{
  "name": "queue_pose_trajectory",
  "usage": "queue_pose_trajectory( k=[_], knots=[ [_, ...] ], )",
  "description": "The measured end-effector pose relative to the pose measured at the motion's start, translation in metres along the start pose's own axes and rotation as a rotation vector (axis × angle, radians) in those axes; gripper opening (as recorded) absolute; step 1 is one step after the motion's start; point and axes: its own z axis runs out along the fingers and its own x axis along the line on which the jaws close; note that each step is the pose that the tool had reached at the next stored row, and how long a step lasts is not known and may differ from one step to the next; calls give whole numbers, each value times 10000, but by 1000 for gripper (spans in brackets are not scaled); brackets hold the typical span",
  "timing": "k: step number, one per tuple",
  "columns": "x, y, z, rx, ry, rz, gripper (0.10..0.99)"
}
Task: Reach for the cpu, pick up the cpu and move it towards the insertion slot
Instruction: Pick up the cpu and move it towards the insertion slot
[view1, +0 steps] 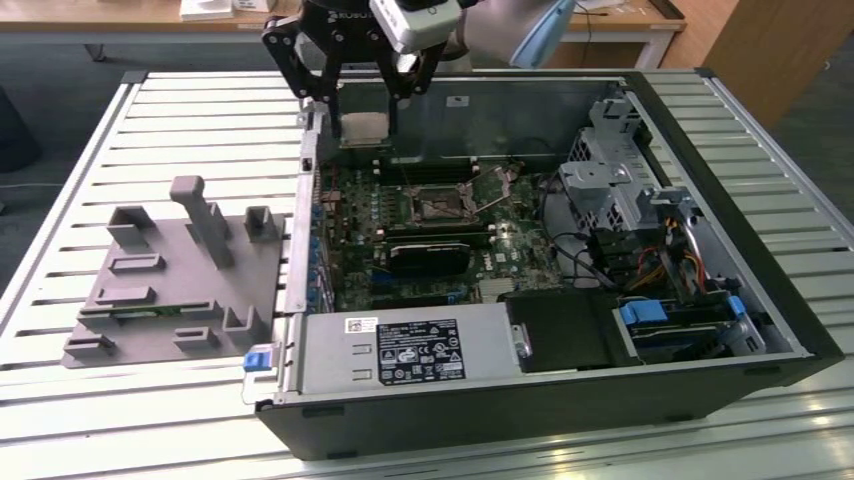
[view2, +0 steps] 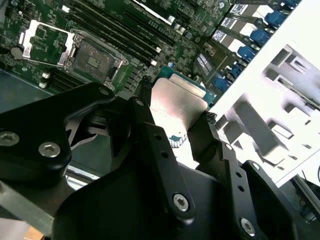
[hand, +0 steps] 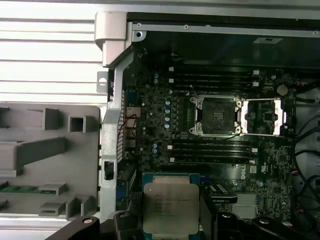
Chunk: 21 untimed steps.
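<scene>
The cpu is a flat silver square with a thin green rim, and my gripper is shut on it by two opposite edges. It hangs in the air over the far left corner of the open computer case. In both wrist views the black fingers clamp the cpu from each side. The insertion slot is a dark square socket in a silver frame on the green motherboard. Its metal cover is folded open beside it. The slot lies nearer the camera than the cpu and to the exterior view's right of it.
A grey plastic plate with upright blocks lies on the slatted table to the exterior view's left of the case. Inside the case are a long black card, a power supply, drive cages and cables. The case wall edges the board.
</scene>
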Motion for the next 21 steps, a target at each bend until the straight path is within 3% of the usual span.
queue_pose_trajectory(
  k=[14, 21],
  knots=[
    [-222, 2, 1, -1, 0, 1, 541],
    [-343, 82, 3, -1, 0, -6, 541]
  ],
)
